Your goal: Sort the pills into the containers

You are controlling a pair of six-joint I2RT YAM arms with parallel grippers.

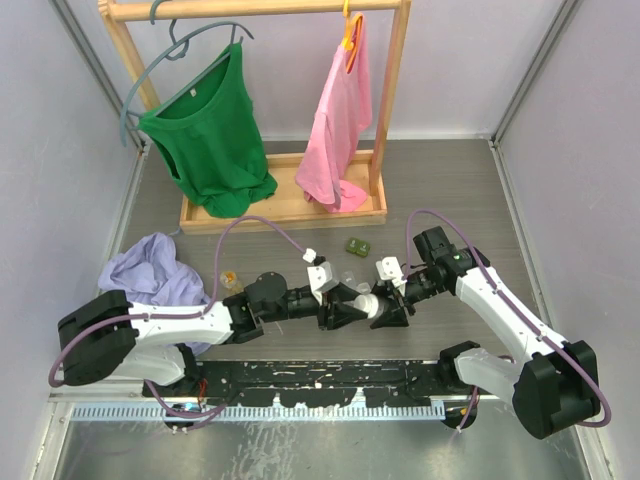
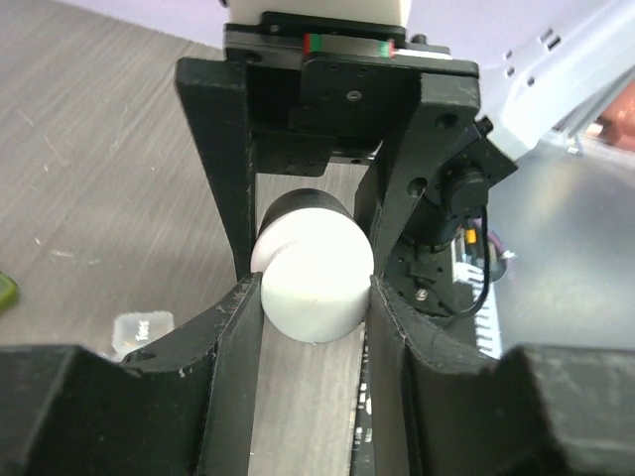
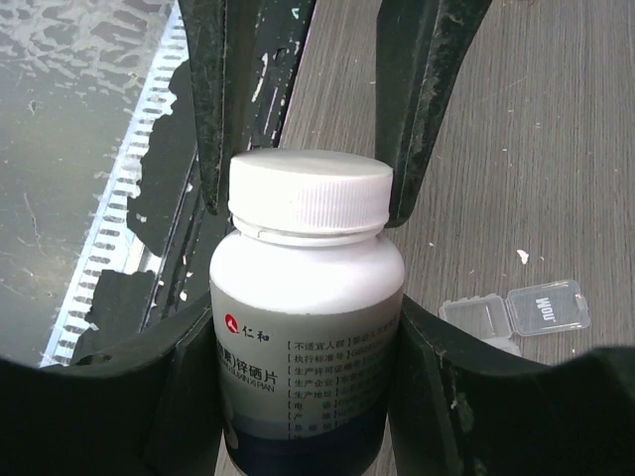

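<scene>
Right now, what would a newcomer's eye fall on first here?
A white pill bottle held mid-table, the right tool around its body, the left tool pinching its cap. Behind, a green top and a pink top hang on a wooden rack.

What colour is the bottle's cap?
White cap on the pill bottle, best in the right wrist view.

We are in a robotics lab test cell. Pale lavender panel walls (image 1: 40,150) on grey metal struts (image 1: 95,65) box in a grey wood-grain desk (image 1: 450,190). Two white-and-black robot arms, left (image 1: 180,320) and right (image 1: 500,300), are bolted at its near edge. A wooden clothes rack (image 1: 390,100) holds a green shirt (image 1: 205,140) and a pink shirt (image 1: 340,120).
</scene>
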